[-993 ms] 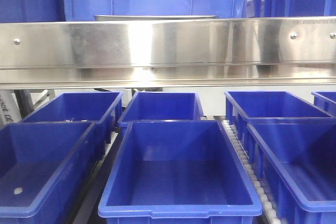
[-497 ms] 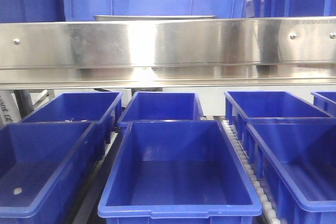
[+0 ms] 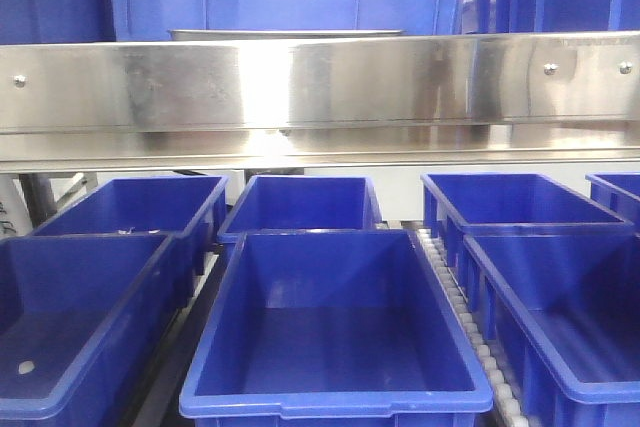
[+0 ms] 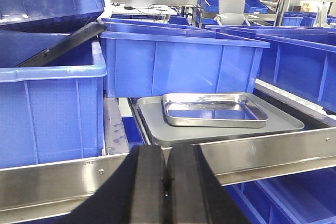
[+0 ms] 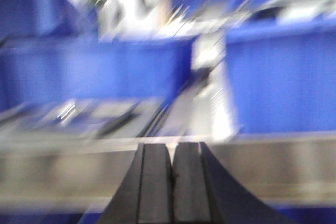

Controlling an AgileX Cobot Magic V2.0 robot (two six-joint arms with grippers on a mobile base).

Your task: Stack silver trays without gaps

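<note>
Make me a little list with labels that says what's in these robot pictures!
Silver trays: a smaller shiny tray resting inside a larger flat tray, seen from the left wrist view
Front view of trays: only a thin silver edge above the steel rail
Blue bins: several open bins below the rail
Left end effector: shut, holding nothing, in front of the trays
Right end effector: shut, holding nothing; its picture is blurred

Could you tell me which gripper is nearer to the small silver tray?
Probably the left gripper: the small silver tray lies just beyond the steel rail ahead of it. The right gripper's view is too blurred to tell.
</note>
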